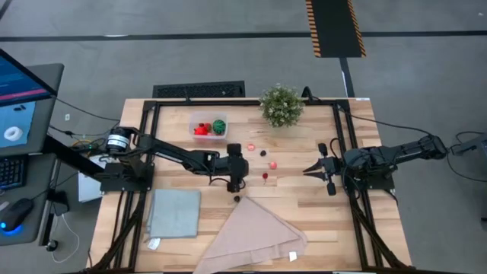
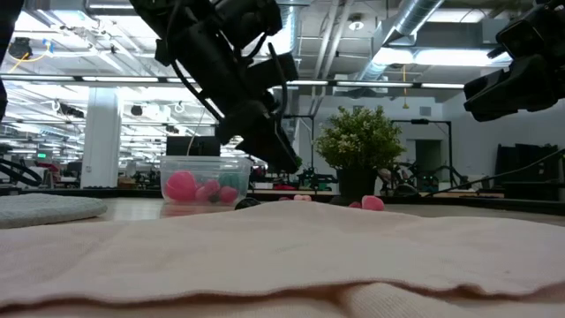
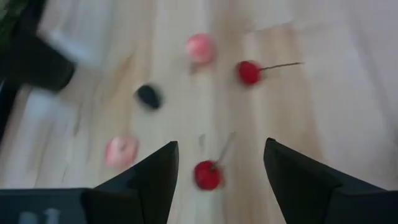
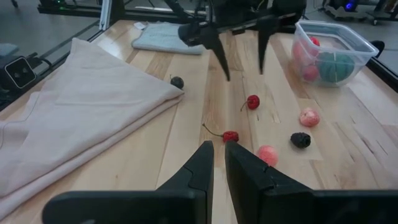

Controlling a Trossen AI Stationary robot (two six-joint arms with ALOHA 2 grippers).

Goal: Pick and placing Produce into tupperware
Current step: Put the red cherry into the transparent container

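Loose produce lies on the wooden table: two red cherries [image 4: 252, 101] [image 4: 230, 135], two pink pieces [image 4: 267, 154] [image 4: 309, 116], a blackberry [image 4: 300, 140] and a dark piece [image 4: 177, 81] by the beige cloth. The clear tupperware [image 1: 208, 125] stands at the far side, holding red, pink and green pieces. My left gripper [image 3: 221, 143] is open at mid-table, slanting down. Its fingers stand either side of a cherry [image 3: 207, 174], above it and apart from it. My right gripper [image 4: 219, 155] waits at the table's right, shut on nothing.
A folded beige cloth [image 1: 255, 232] covers the near middle of the table, with a grey-blue cloth [image 1: 173, 213] to its left. A bushy potted plant [image 1: 281, 105] stands at the far edge, right of the tupperware. A keyboard [image 1: 199, 91] lies beyond the table.
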